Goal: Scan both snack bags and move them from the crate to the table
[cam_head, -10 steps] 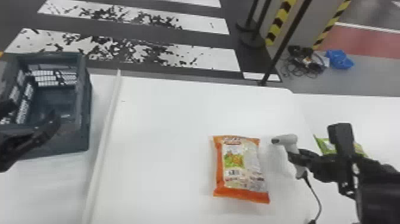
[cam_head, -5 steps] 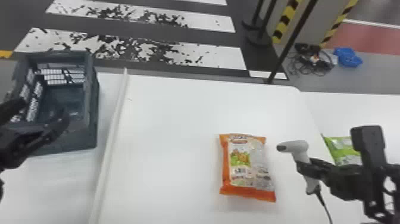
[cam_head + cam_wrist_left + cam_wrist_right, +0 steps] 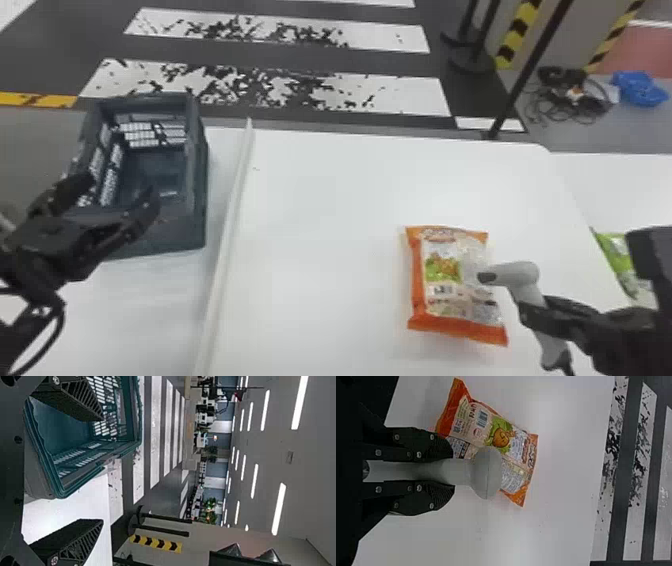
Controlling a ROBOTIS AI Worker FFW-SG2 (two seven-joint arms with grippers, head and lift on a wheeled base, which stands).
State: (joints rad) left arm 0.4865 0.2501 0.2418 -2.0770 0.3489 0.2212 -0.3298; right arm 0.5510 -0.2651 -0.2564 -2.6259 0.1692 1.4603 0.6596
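Orange snack bag (image 3: 455, 285): flat on the white table (image 3: 325, 210).
Scanner (image 3: 520, 275): head at the bag's right edge as the head view shows it.
Right gripper (image 3: 537, 312): clamped on the scanner's handle.
Green bag (image 3: 620, 257): farther right, partly hidden behind the right arm.
Left gripper (image 3: 120, 189): fingers apart, near the crate (image 3: 198, 160).
Crate: upright, left of the white strip (image 3: 226, 250).

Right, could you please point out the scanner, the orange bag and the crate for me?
Scanner (image 3: 487, 473): right wrist view, on its head.
Orange bag (image 3: 457, 328): head view, on the orange strip along its near edge.
Crate (image 3: 199, 185): head view, on its right-hand wall.
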